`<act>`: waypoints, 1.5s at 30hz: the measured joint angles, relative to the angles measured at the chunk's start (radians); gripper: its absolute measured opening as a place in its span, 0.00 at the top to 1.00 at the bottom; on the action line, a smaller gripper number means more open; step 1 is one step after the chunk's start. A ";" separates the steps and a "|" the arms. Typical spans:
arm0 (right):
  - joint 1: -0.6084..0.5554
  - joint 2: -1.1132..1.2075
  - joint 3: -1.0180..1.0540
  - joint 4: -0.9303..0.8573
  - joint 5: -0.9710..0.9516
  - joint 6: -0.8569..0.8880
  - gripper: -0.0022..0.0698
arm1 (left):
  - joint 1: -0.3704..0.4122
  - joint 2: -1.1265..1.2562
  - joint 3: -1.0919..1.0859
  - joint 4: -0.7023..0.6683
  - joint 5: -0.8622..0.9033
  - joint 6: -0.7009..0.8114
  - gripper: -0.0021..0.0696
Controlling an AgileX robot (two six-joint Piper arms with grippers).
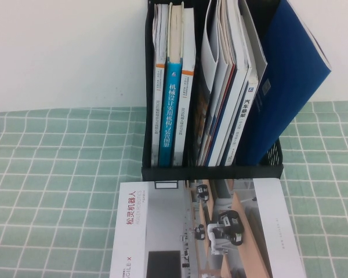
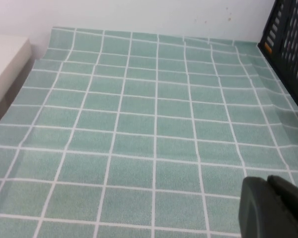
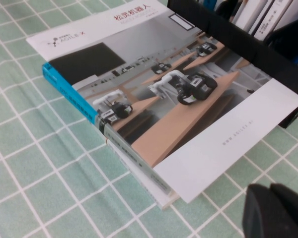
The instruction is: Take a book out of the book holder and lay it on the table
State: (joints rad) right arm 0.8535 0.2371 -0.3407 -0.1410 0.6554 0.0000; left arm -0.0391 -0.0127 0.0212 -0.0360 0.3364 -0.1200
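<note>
Green checked table (image 1: 52, 174), white wall behind; left claw (image 2: 273, 208) state unclear, right claw (image 3: 275, 210) closed, empty.

Saw a teal-spined book (image 1: 173, 110) standing upright, with a white-spined book (image 1: 160, 87) on its left and another white one (image 1: 187, 110) on its right. Beside them was a leaning bundle of thin magazines (image 1: 226, 104), then a plain blue-covered book (image 1: 290, 75) tilted outward at the far right. White wall (image 1: 64, 52) behind. Two more books lay flat, stacked: a blue-spined one (image 3: 69, 94) over a white one (image 3: 139, 171). A pale block (image 2: 5, 64) sat at the cloth's edge; couldn't tell what it was.
</note>
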 joint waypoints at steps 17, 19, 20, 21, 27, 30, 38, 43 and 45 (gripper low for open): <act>0.000 0.000 0.000 0.000 0.000 0.000 0.97 | 0.000 0.000 0.000 0.002 0.001 0.019 0.97; 0.000 0.000 0.000 0.000 0.000 0.000 0.97 | 0.000 0.000 0.000 0.004 0.001 0.021 0.97; 0.000 0.000 0.000 0.000 0.000 0.000 0.97 | 0.000 0.000 0.000 0.004 0.001 0.023 0.97; 0.000 0.000 0.000 0.000 0.000 0.000 0.97 | 0.000 0.000 0.000 0.004 0.001 0.023 0.97; 0.004 -0.037 -0.014 0.008 0.006 -0.050 0.97 | 0.000 0.000 0.000 0.004 0.001 0.025 0.97; 0.005 -0.057 -0.017 0.016 0.000 -0.067 0.97 | 0.000 0.000 0.000 0.008 0.001 0.025 0.97; 0.005 -0.059 -0.017 0.020 0.002 -0.069 0.97 | 0.000 0.000 0.000 0.008 0.001 0.026 0.97; 0.005 -0.061 -0.017 -0.043 -0.044 0.000 0.97 | 0.000 0.000 0.000 0.008 0.001 0.026 0.97; -0.010 -0.066 -0.017 -0.094 -0.067 0.018 0.97 | 0.000 0.000 0.000 0.008 0.001 0.028 0.97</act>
State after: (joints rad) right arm 0.8437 0.1713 -0.3575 -0.2349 0.5880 0.0184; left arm -0.0391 -0.0127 0.0212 -0.0279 0.3377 -0.0925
